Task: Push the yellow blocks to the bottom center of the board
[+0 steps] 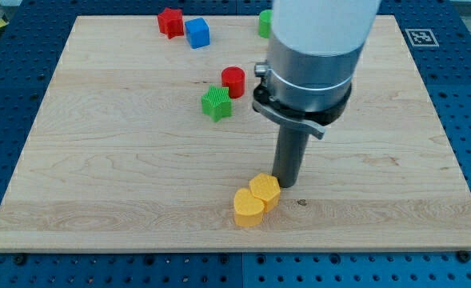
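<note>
Two yellow blocks lie touching near the view's bottom centre of the wooden board (99, 176): a yellow hexagon block (265, 190) and a yellow heart-shaped block (249, 208) just below-left of it. My tip (286, 184) rests on the board right next to the hexagon's right side, touching or nearly touching it. The arm's grey body rises above the tip and hides part of the board's upper right.
A red star block (169, 22) and a blue cube (197, 33) sit at the view's top. A red cylinder (233, 82) and a green star block (216, 104) lie mid-board. A green block (264, 24) is partly hidden behind the arm.
</note>
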`<action>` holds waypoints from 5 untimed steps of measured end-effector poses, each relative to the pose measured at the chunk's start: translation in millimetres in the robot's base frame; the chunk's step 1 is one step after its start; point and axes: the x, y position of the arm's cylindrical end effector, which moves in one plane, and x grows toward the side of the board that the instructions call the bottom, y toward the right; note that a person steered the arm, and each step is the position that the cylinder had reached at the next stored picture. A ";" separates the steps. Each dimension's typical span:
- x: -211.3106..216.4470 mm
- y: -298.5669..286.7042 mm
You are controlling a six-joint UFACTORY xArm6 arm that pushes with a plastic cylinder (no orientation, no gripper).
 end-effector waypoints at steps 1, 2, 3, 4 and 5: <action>0.0 -16.4; 0.0 -30.0; 0.4 -37.4; 0.4 -43.5; 0.4 -52.0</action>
